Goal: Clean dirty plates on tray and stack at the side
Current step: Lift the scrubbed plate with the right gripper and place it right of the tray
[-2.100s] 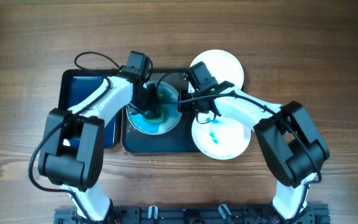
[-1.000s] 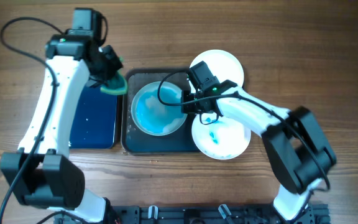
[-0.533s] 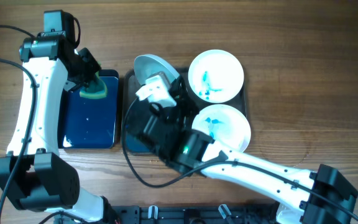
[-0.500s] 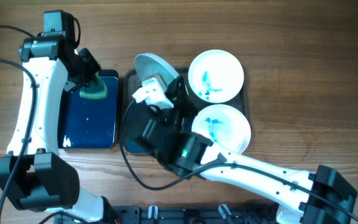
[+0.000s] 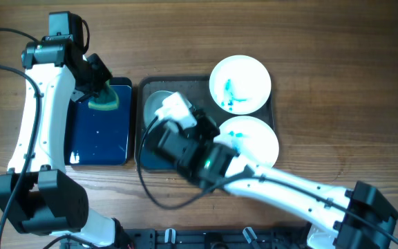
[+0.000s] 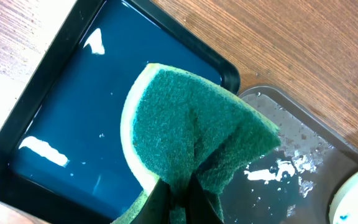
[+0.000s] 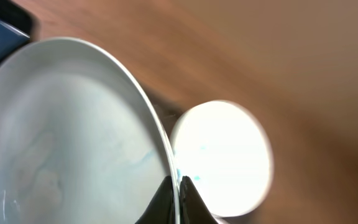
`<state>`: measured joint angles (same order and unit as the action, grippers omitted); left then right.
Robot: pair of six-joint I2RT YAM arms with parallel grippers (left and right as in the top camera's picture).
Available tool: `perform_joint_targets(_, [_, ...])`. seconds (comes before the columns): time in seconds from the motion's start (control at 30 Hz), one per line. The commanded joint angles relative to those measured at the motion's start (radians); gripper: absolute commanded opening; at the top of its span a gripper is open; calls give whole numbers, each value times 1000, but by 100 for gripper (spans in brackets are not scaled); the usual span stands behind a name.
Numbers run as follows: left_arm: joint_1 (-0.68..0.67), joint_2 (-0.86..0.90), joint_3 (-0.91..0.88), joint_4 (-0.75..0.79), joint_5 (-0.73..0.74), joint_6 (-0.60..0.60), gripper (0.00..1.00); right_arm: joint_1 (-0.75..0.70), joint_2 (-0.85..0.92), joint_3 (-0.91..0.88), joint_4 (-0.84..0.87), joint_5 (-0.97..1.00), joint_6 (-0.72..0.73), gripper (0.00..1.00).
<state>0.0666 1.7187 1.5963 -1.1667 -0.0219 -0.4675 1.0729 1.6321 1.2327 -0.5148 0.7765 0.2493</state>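
Your right gripper [image 7: 178,193] pinches the plate [image 7: 73,137] by its rim, over the tray's [image 5: 185,83] left half; left gripper [image 6: 179,200] clamps the sponge [image 6: 191,124].

Overhead, left wrist and right wrist views checked: no legible text, label, brand, number or sign on any surface. Right wrist view motion-blurred; nothing readable there.

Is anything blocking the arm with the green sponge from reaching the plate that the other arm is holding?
Nothing visible does. The left gripper holds the sponge over a corner of the blue tray; the right gripper pinches the plate by its rim over the neighbouring grey tray. Only low tray rims lie between.
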Motion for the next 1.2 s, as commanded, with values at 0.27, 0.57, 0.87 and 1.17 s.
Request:
perform_joint_targets(0.27, [-6, -4, 6, -9, -9, 19, 4, -866, -318, 3, -233, -893, 195, 5])
perform_joint_targets(0.57, [-97, -4, 6, -8, -10, 19, 4, -1415, -217, -293, -207, -863, 145, 4])
perform_joint_targets(0.87, [-190, -4, 6, -11, -10, 19, 4, -1469, -13, -378, 23, -854, 141, 28])
perform_joint_targets(1.17, [-200, -4, 6, -13, -10, 19, 4, -1469, -373, -186, -389, -1044, -38, 43])
